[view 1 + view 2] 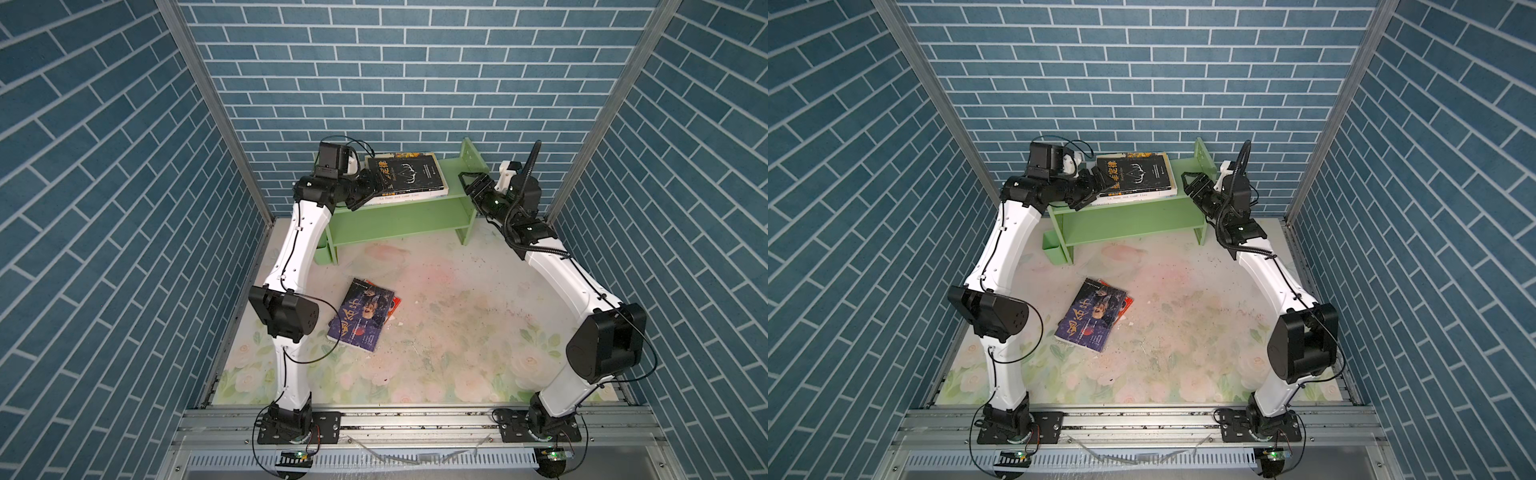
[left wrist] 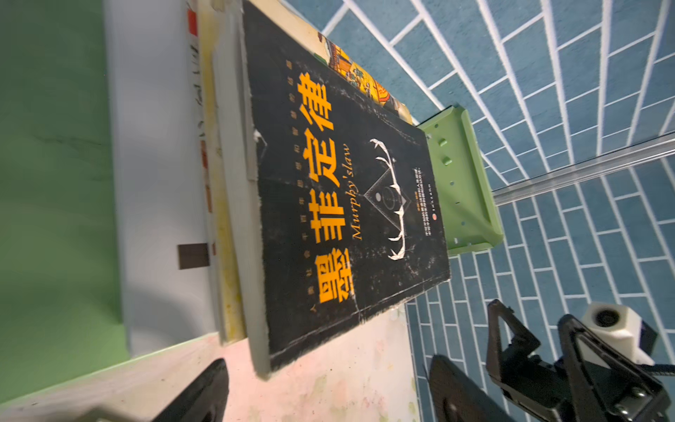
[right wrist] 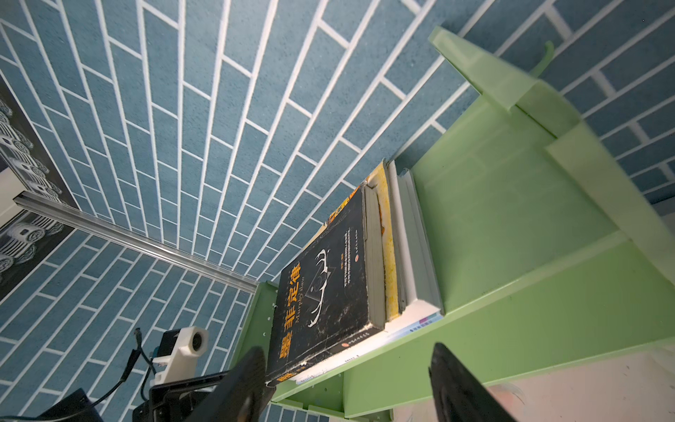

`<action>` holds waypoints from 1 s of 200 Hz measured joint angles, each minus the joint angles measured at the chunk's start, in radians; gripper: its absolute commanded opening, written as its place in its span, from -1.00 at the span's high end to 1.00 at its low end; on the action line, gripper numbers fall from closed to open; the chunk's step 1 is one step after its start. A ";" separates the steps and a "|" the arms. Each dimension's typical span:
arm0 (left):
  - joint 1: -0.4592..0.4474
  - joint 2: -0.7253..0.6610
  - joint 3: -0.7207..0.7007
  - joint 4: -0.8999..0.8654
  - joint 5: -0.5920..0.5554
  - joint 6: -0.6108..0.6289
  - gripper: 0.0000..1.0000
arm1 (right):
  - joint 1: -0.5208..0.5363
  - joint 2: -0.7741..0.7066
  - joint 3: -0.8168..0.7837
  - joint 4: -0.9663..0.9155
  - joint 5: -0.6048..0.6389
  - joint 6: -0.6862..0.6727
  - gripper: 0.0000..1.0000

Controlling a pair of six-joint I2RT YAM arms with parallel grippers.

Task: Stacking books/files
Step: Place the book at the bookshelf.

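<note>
Several books lie stacked flat on top of the light green shelf (image 1: pixel 399 224) (image 1: pixel 1129 226). A black book with orange characters (image 1: pixel 409 174) (image 1: pixel 1138 174) (image 2: pixel 347 204) (image 3: pixel 325 288) is uppermost, over a yellow illustrated one (image 2: pixel 361 78) and a large white one (image 2: pixel 157 182). My left gripper (image 1: pixel 374 183) (image 1: pixel 1100 180) (image 2: pixel 327 369) is open at the stack's left end, and the black book's corner reaches just between its fingers untouched. My right gripper (image 1: pixel 471 183) (image 1: pixel 1192 183) (image 3: pixel 349 352) hangs open off the shelf's right end, gripping nothing. A purple book (image 1: pixel 361 318) (image 1: pixel 1092 318) lies on the table over a red comic (image 1: pixel 395 305) (image 1: pixel 1128 303).
The shelf stands against the blue brick back wall, with an upright green end panel (image 1: pixel 471 160) beside my right gripper. Its lower level shows nothing on it. The floral tabletop (image 1: pixel 457 324) spreads in front. Brick side walls close in both sides.
</note>
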 measured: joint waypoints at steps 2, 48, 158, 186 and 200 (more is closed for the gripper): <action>0.000 -0.004 0.000 -0.003 -0.006 0.005 -0.77 | 0.000 0.000 0.000 0.000 0.000 0.000 -0.44; -0.005 -0.088 -0.021 -0.032 -0.054 0.065 -0.78 | 0.000 0.000 0.000 0.000 -0.004 0.000 -0.44; -0.189 -0.040 -0.018 0.031 0.058 0.069 -0.99 | 0.000 0.000 0.006 -0.005 -0.005 -0.002 -0.44; -0.201 0.033 0.003 0.067 0.069 0.039 -0.99 | 0.000 -0.003 0.006 -0.014 -0.002 -0.003 -0.44; -0.206 0.061 0.003 0.087 0.075 0.024 -0.99 | 0.000 -0.009 0.006 -0.023 0.002 -0.004 -0.45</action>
